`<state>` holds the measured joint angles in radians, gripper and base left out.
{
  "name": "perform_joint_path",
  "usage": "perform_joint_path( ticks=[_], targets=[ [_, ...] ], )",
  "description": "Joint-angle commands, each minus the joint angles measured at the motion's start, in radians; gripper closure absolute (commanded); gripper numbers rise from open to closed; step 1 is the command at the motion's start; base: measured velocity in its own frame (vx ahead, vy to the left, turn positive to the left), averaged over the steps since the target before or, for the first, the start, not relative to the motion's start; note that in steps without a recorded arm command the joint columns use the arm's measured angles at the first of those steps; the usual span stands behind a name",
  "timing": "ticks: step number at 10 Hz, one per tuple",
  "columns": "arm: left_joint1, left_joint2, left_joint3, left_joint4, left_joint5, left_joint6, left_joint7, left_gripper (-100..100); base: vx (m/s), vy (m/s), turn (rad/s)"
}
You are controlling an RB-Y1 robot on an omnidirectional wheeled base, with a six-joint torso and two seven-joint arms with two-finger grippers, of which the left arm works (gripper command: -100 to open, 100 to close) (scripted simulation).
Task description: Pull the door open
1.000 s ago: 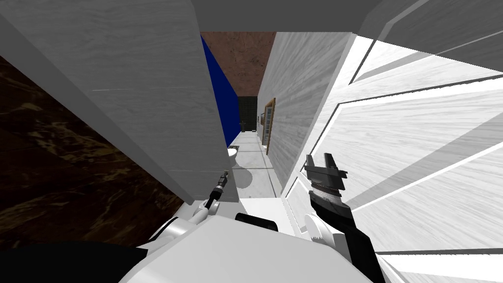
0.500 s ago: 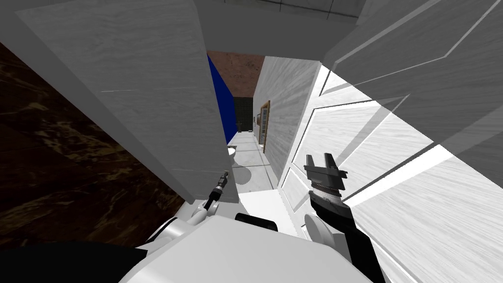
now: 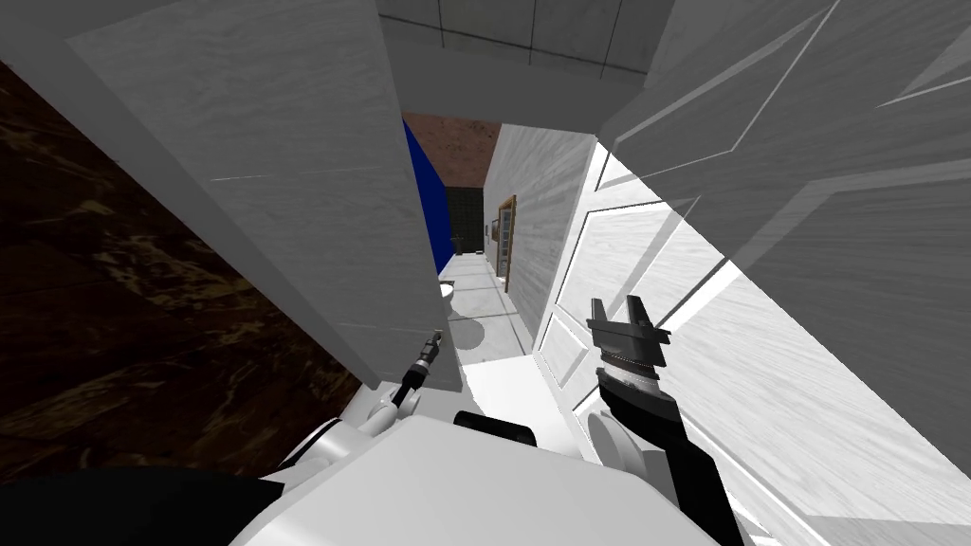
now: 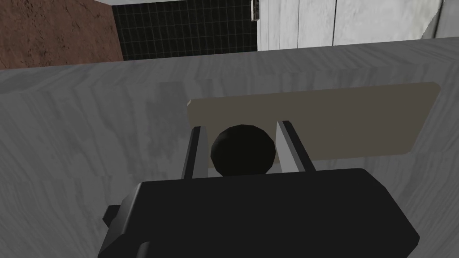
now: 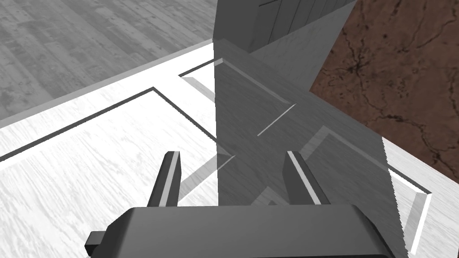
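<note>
Compared with a second ago, the white panelled surface [image 3: 806, 398] on my right reaches further across the head view, and the strip of room between it and the grey wood-grain door [image 3: 284, 171] is narrower (both arms sit at the same spots in that view as before).

The left gripper [image 4: 241, 130] is clamped on the black round knob [image 4: 243, 150], one thin finger against each side of it. The knob stands on a beige rounded plate [image 4: 349, 121] set into the door's grey face [image 4: 89, 134]. In the head view that gripper [image 3: 434, 338] is small, right at the door's near edge, low on my left.

The right gripper [image 3: 616, 308] is raised just beside the white panelled surface, its fingers apart with nothing between them. Its wrist view has the gripper [image 5: 231, 154] facing the same panelled surface [image 5: 67, 170], with a dark shadow lying across it ahead of the fingers.

Past the door's edge a white toilet [image 3: 448, 296] stands on pale floor beside a blue wall [image 3: 427, 209].
</note>
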<state>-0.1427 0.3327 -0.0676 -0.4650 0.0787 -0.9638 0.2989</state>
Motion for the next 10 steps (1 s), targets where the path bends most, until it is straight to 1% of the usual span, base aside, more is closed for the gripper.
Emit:
perform_joint_path(
  ticks=[1, 3, 6, 7, 8, 9, 10],
  targets=[
    [0.008, 0.014, -0.017, 0.008, -0.011, -0.023, 0.021, 100, -0.23, 0.063, -0.093],
    [0.02, 0.032, -0.04, 0.004, -0.024, -0.046, 0.047, 100, -0.201, 0.044, -0.059],
    [0.037, 0.058, -0.072, -0.002, -0.044, -0.079, 0.085, 100, -0.229, 0.085, -0.072],
    [0.032, 0.048, -0.07, 0.0, -0.043, -0.071, 0.077, 100, -0.106, 0.025, -0.021],
    [0.053, 0.066, -0.089, 0.007, -0.054, -0.111, 0.098, 100, -0.128, 0.058, -0.094],
    [0.053, 0.066, -0.089, 0.007, -0.054, -0.111, 0.098, 100, -0.14, 0.065, -0.064],
    [0.067, 0.08, -0.1, 0.009, -0.06, -0.138, 0.112, 100, -0.13, 0.04, -0.069]
  ],
)
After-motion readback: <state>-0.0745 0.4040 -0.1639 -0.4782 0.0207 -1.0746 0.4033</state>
